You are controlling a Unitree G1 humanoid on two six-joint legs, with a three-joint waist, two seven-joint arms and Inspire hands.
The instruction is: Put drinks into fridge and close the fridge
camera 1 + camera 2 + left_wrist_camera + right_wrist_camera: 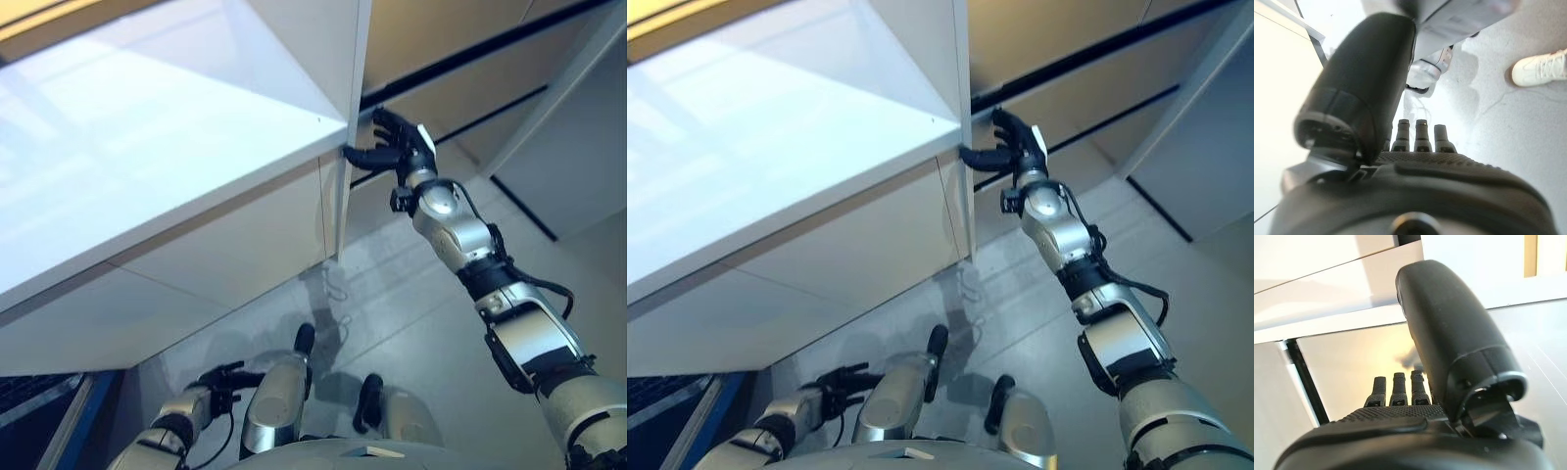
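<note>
A: Your right hand (400, 147), fingers relaxed and apart, is in front of the beige fridge front, beside the white cabinet panel's edge. No drinks in view.

B: You're on the closing step; push the door shut next. Your left hand (217, 380) hangs low, loosely spread, holding nothing.

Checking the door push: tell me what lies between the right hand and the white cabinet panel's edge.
Nothing: in the left eye view the right hand sits at the white cabinet panel's edge, fingers straight. No drink shows.

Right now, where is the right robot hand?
In the eye views the right robot hand is raised on the right side, fingers spread at the front corner of the white cabinet, beside its vertical edge.
</note>
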